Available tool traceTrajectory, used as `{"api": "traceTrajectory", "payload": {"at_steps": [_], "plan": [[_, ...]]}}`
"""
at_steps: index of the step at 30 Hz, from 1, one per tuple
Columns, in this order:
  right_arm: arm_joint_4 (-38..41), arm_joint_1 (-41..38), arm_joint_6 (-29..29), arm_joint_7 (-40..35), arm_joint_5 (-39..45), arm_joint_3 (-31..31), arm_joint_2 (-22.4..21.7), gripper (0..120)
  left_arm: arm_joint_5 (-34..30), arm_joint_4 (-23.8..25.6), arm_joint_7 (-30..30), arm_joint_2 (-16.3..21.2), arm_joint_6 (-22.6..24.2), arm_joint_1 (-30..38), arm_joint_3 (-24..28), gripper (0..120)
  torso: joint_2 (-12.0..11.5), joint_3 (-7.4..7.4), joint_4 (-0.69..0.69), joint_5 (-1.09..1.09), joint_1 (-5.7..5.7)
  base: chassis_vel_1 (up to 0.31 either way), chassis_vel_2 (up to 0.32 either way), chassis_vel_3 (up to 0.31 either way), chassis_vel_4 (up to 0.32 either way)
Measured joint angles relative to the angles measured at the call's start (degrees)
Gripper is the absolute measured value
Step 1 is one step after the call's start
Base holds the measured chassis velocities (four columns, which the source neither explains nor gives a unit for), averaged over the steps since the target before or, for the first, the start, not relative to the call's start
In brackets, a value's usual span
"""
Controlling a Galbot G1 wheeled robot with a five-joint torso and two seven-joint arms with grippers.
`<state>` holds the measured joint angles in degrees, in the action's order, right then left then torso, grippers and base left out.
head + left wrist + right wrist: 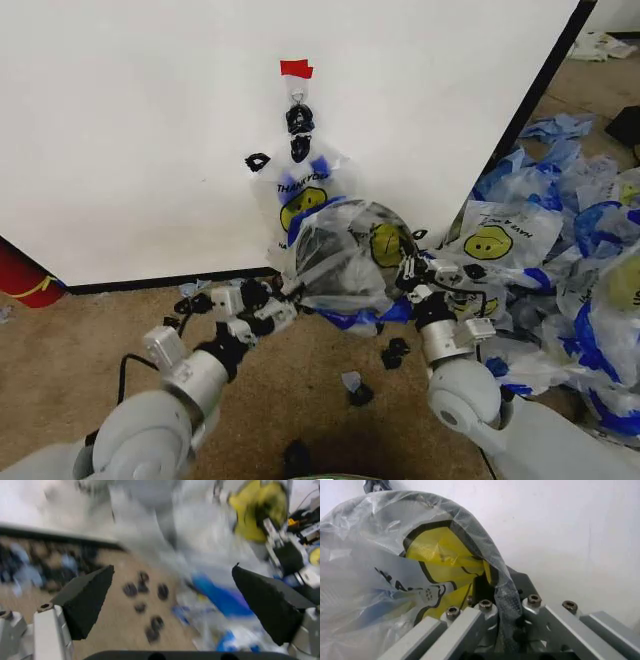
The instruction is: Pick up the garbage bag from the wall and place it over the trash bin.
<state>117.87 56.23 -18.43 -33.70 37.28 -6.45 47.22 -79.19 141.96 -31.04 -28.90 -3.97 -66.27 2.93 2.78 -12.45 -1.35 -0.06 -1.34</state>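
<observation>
At the centre of the head view, the garbage bag (345, 255) is stretched over the round black trash bin (400, 232) (its rim shows through the plastic), low against the white wall (150, 130). The right end effector (408, 270) is clamped on bag and rim at centre right. The left end effector (283, 297) stands wide apart at the bag's lower left edge, apparently gripping nothing, though its wrist view is blurred.

I see a tan carpeted floor (90, 380) with small black scraps (395, 352) scattered on it. A red object (22, 277) sits low at my left edge. To my right, a heap of printed plastic bags (570, 260) covers the floor.
</observation>
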Motion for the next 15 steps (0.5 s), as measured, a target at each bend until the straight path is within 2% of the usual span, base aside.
{"api": "traceTrajectory", "payload": {"at_steps": [9,15], "plan": [[0.12,-0.62,0.00,-0.13,-1.06,-1.12,0.96,0,-6.27,1.61,-1.25,-0.54,1.62,0.37,1.18,92,0.00,0.00,0.00,0.00,0.00,0.000,0.000,0.000,0.000],[1.78,-0.41,0.19,-0.20,-1.24,-2.01,0.98,0,-6.81,0.85,-0.93,-1.54,1.54,1.45,1.25,92,0.00,0.00,0.00,0.00,0.00,0.000,0.000,0.000,0.000]]}}
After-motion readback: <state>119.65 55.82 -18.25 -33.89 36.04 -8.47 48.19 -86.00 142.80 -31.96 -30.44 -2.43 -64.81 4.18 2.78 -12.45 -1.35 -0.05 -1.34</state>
